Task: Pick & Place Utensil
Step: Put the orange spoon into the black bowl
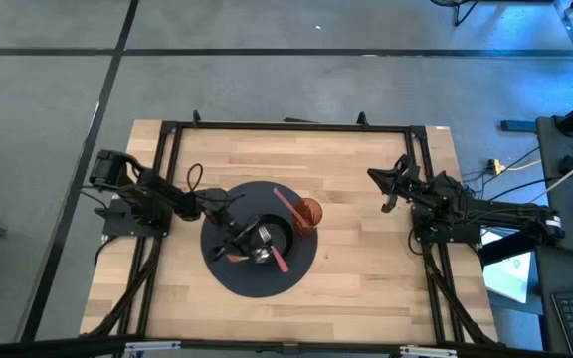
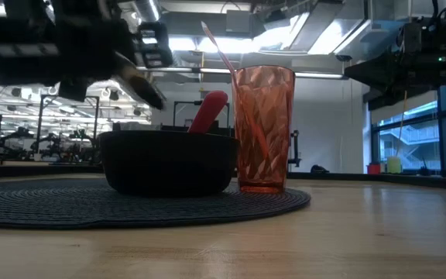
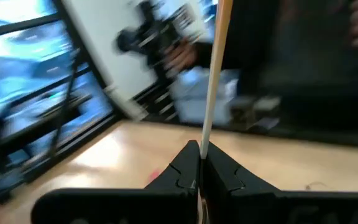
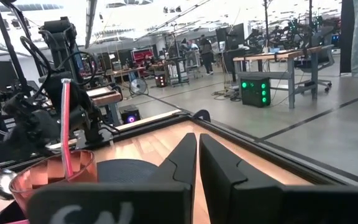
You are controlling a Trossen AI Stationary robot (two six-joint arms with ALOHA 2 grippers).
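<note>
Left pincer (image 3: 199, 167) pinching utensil (image 3: 212, 93) over bowl (image 2: 169, 163) | right pincer (image 4: 197, 155) pressed together, empty

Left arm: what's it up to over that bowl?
The left gripper is shut on a thin utensil handle above the black bowl, which sits on the dark round mat. A red utensil leans in the bowl, and another stands in the orange cup beside it. The right gripper waits shut and empty at the table's right side.

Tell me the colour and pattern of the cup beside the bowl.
The cup is translucent orange-red with a faceted diamond pattern, clearest in the low view.
</note>
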